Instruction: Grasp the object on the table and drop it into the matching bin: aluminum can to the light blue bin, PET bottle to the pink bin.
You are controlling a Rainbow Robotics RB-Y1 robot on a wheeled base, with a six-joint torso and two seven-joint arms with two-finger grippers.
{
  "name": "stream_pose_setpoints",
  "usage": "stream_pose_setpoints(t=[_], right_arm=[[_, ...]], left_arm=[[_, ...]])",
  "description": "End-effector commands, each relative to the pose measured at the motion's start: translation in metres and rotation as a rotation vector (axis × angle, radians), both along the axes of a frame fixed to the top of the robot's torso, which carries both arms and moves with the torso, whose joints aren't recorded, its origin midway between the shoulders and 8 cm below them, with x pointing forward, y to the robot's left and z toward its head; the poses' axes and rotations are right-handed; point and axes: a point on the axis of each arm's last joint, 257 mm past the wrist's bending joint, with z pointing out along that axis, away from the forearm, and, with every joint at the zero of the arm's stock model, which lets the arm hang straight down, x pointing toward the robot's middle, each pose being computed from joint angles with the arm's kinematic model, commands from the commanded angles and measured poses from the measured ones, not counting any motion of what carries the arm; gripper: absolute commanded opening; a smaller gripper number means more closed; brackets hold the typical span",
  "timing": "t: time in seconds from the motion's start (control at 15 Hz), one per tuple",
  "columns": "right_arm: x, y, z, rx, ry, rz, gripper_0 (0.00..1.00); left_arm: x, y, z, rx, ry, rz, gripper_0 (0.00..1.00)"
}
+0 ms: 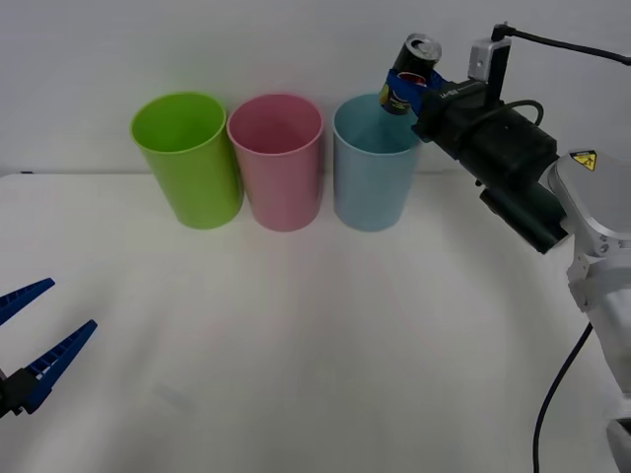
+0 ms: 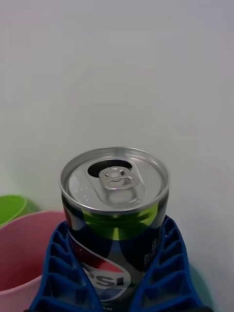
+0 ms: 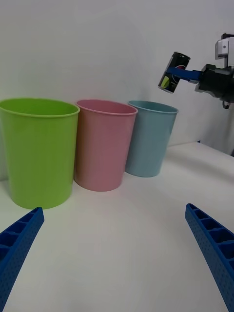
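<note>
The right gripper (image 1: 406, 87) is clamped on the aluminum can (image 1: 410, 74) — tilted, top leaning away — hanging just above the far right rim of the light blue bin (image 1: 373, 177), so release looks nearly lined up. The left gripper (image 1: 32, 337) waits spread wide, well above the table (image 1: 315, 325).

Legible markings: one partial brand, one warning sign.
Aluminum can (image 2: 115, 222): dark letters "PSI" on a red, white and blue globe logo; small print beside it too fine to read. Right arm housing: yellow triangular warning sticker (image 1: 584, 158), symbol not legible.
</note>
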Motion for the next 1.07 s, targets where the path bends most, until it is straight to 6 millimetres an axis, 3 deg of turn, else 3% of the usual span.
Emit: stream_pose_setpoints(t=[0.07, 0.53, 0.6, 0.67, 0.73, 0.8, 1.07], right_arm=[[0.0146, 0.0027, -0.0006, -0.001, 0.007, -0.032, 0.0], [0.0168, 0.003, -0.0044, -0.004, 0.011, -0.042, 0.02], [0.0165, 0.0032, -0.0037, -0.004, 0.01, -0.041, 0.11], [0.0167, 0.0029, -0.0027, -0.006, 0.007, -0.042, 0.47], [0.0167, 0.0025, -0.0037, -0.008, 0.008, -0.043, 0.89], [0.0165, 0.0032, -0.0037, -0.011, 0.005, -0.043, 1.0], [0.0162, 0.0018, -0.0047, -0.028, -0.002, -0.045, 1.0]], left_arm=[[0.0, 0.0, 0.0, 0.0, 0.0, 0.0, 1.0], [0.0, 0.0, 0.0, 0.0, 0.0, 0.0, 1.0], [0.0, 0.0, 0.0, 0.0, 0.0, 0.0, 1.0], [0.0, 0.0, 0.0, 0.0, 0.0, 0.0, 1.0], [0.0, 0.0, 0.0, 0.0, 0.0, 0.0, 1.0], [0.0, 0.0, 0.0, 0.0, 0.0, 0.0, 1.0], [0.0, 0.0, 0.0, 0.0, 0.0, 0.0, 1.0]])
